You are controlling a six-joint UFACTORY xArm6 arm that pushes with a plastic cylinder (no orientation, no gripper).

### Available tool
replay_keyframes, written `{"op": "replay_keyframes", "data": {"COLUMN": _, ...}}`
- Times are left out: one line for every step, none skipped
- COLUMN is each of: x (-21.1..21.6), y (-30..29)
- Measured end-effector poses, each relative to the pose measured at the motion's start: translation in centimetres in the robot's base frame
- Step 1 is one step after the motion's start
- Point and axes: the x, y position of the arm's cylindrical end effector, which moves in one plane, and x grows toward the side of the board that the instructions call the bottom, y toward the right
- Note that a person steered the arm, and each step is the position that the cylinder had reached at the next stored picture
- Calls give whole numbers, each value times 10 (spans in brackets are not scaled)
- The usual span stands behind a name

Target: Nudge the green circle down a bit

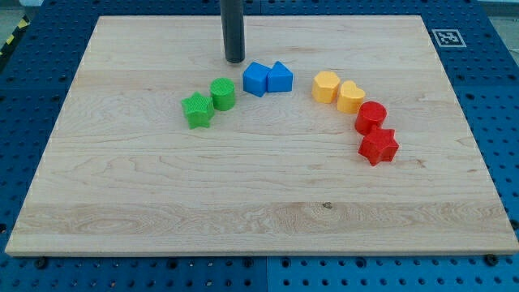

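Item 1, nearest the view's bottom: bare wooden counter (243, 211), a pale board on a blue perforated base (24, 122). Nothing stands on its lowest part.

Item 2: red star block (379, 147), lowest of the blocks, at the view's right. It touches the red cylinder (370, 118) just above it.

Item 3: green star block (198, 110), at the view's left of centre, touching the green circle on its upper right.

Item 4, the task's piece: green circle (223, 94), a ribbed round block, upright, sitting between the green star and the blue pair, apart from the blue ones.

Item 5: two yellow blocks, the right one (350, 96) heart-like and close above the red cylinder, the left one (326, 87) touching it; its exact shape I cannot settle.

Item 6: two blue blocks side by side and touching, the left one (256, 79) many-sided, the right one (280, 77) triangular.

Item 7, farthest: my tip (234, 61), the lower end of the dark rod, resting above the arc of blocks. It sits up and slightly right of the green circle, near the left blue block's upper left, touching neither.

Item 8: fingers: none fitted, so nothing is held.

Item 9: a printed marker tag (448, 37) at the board's top right corner.
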Motion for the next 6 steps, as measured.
{"op": "replay_keyframes", "data": {"x": 0, "y": -1}}
{"op": "replay_keyframes", "data": {"x": 5, "y": -19}}
{"op": "replay_keyframes", "data": {"x": 41, "y": -19}}
{"op": "replay_keyframes", "data": {"x": 72, "y": -6}}
{"op": "replay_keyframes", "data": {"x": 92, "y": 21}}
{"op": "replay_keyframes", "data": {"x": 104, "y": 58}}
